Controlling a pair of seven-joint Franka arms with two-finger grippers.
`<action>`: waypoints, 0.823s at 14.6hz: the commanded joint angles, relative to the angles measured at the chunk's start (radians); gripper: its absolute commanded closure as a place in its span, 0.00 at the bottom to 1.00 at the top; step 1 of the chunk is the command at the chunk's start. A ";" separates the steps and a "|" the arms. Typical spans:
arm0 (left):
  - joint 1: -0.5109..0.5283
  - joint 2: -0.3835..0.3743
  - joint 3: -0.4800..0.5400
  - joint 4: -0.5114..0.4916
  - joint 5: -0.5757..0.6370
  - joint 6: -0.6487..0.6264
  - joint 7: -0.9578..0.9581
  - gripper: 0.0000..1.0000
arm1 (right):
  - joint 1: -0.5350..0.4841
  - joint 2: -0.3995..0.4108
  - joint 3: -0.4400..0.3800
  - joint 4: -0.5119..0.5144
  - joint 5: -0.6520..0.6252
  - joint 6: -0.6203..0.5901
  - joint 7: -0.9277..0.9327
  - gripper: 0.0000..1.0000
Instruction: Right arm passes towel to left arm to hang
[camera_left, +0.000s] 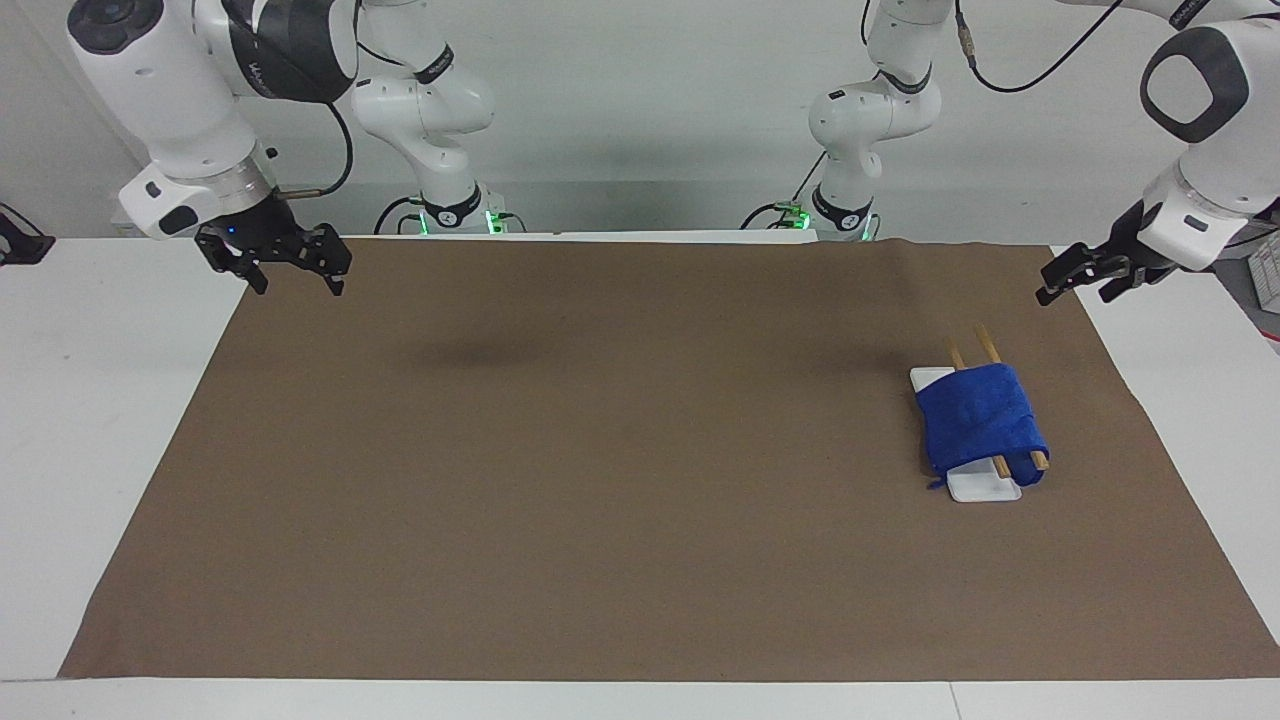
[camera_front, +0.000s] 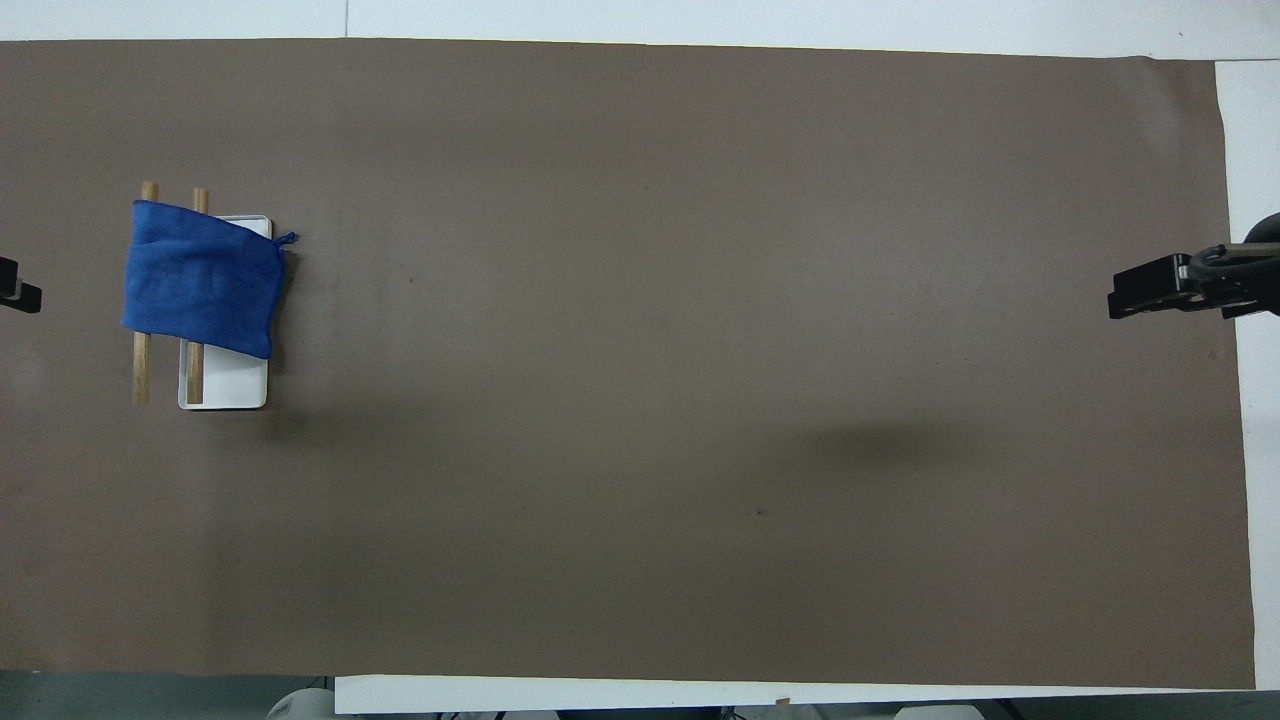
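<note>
- Facing view — high across the table, looking toward the arm bases, at a distance.
- Overhead view — high above the robots' end, looking steeply down.
- Both share the brown mat (camera_left: 600, 480) (camera_front: 640, 400).

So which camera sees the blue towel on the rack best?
The overhead view: the towel lies spread flat across both wooden bars, with its little cord loop showing. The facing view shows the towel slantwise, draped over the rack, so less of its shape shows.
</note>
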 joint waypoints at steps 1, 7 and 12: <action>-0.088 0.071 0.012 0.123 0.033 -0.125 -0.049 0.00 | 0.001 -0.016 -0.001 -0.016 -0.007 0.011 0.003 0.00; -0.171 -0.010 0.038 0.040 0.029 -0.112 -0.098 0.00 | -0.017 -0.016 -0.001 -0.015 -0.007 0.006 0.003 0.00; -0.160 -0.062 0.038 -0.043 0.026 -0.058 -0.101 0.00 | -0.057 -0.025 -0.003 -0.028 -0.007 0.003 0.001 0.00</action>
